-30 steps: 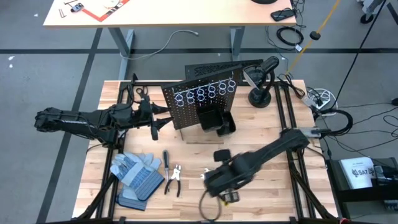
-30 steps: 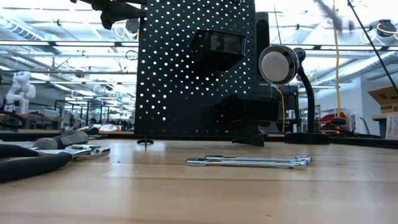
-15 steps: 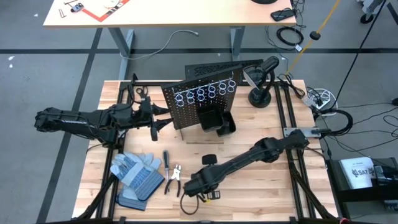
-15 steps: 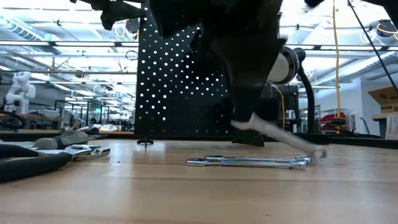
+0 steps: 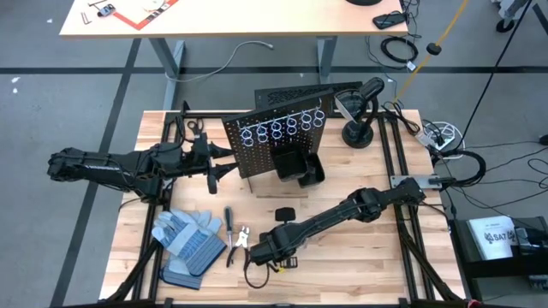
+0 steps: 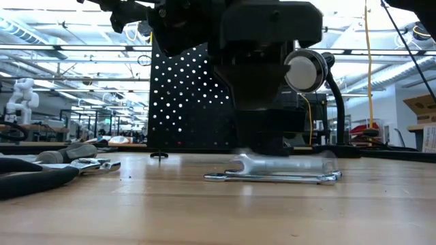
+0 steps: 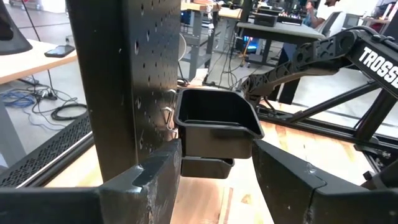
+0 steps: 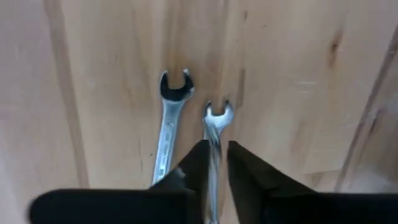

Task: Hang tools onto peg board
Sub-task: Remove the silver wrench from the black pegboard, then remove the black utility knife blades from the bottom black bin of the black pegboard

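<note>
Two wrenches on table in front of peg board | right end effector narrow, straddling one wrench, grasp unconfirmed | left end effector wide beside peg board | pliers, screwdriver unhung; nearly everything left

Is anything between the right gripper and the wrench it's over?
Nothing visible. In the right wrist view the right gripper sits directly over the wrench, its narrowly parted fingers straddling the shaft. A second wrench lies alongside on the table, apart from the fingers.
</note>
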Robot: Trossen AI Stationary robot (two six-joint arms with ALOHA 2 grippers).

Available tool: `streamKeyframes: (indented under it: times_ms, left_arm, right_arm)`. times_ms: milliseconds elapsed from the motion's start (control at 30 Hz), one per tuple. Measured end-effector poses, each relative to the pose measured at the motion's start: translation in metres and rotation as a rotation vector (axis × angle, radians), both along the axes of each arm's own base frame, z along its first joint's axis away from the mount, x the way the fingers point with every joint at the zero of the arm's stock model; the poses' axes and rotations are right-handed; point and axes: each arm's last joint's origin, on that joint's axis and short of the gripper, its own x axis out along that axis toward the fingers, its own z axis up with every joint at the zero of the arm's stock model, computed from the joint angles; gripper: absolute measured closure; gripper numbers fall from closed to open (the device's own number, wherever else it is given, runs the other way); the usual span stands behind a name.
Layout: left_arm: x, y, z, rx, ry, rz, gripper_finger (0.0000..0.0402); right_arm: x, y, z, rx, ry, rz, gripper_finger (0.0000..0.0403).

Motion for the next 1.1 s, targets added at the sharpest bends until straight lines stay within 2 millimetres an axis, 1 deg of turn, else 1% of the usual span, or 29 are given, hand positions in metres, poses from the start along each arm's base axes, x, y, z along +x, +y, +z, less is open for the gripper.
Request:
streamKeyframes:
  times_ms: [200,267,333,433,567,667,733,833,900,967,1033,1100]
  left_arm:
    - [0.0,0.0,0.0,0.0,0.0,-0.001,0.0196]
    - [0.0,0.0,0.0,0.0,0.0,0.0,0.0196]
    - [0.0,0.0,0.0,0.0,0.0,-0.001,0.0196]
    - [0.0,0.0,0.0,0.001,0.001,0.0,0.0196]
    - [0.0,0.0,0.0,0.001,0.001,-0.001,0.0196]
    - [0.0,0.0,0.0,0.001,0.0,-0.001,0.0196]
    - [0.0,0.0,0.0,0.001,0.0,-0.001,0.0196]
    - [0.0,0.0,0.0,0.001,0.0,-0.001,0.0196]
    - [0.0,0.0,0.0,0.003,0.001,-0.001,0.0196]
    - [0.0,0.0,0.0,0.008,0.002,-0.002,0.0196]
    - [0.0,0.0,0.0,0.009,0.003,-0.002,0.0196]
    - [0.0,0.0,0.0,0.011,0.003,-0.002,0.0196]
  right_arm:
    - [-0.001,0.001,0.0,0.012,0.013,0.027,0.0262]
    - [-0.003,0.001,0.006,0.009,0.009,0.044,0.0243]
    - [-0.006,0.001,0.02,-0.01,-0.028,0.064,0.0232]
    - [-0.015,0.0,0.056,-0.069,-0.125,0.082,0.0227]
    - [-0.039,-0.003,0.119,-0.159,-0.334,0.046,0.0233]
    - [-0.065,-0.008,0.169,-0.24,-0.516,-0.007,0.0241]
    - [-0.084,-0.012,0.197,-0.3,-0.629,-0.048,0.0245]
    - [-0.114,-0.019,0.234,-0.384,-0.778,-0.106,0.0249]
    - [-0.134,-0.024,0.254,-0.432,-0.861,-0.139,0.0249]
    - [-0.153,-0.029,0.27,-0.464,-0.928,-0.173,0.0246]
    - [-0.167,-0.032,0.281,-0.478,-0.98,-0.204,0.0241]
    - [-0.178,-0.033,0.288,-0.488,-1.018,-0.212,0.0235]
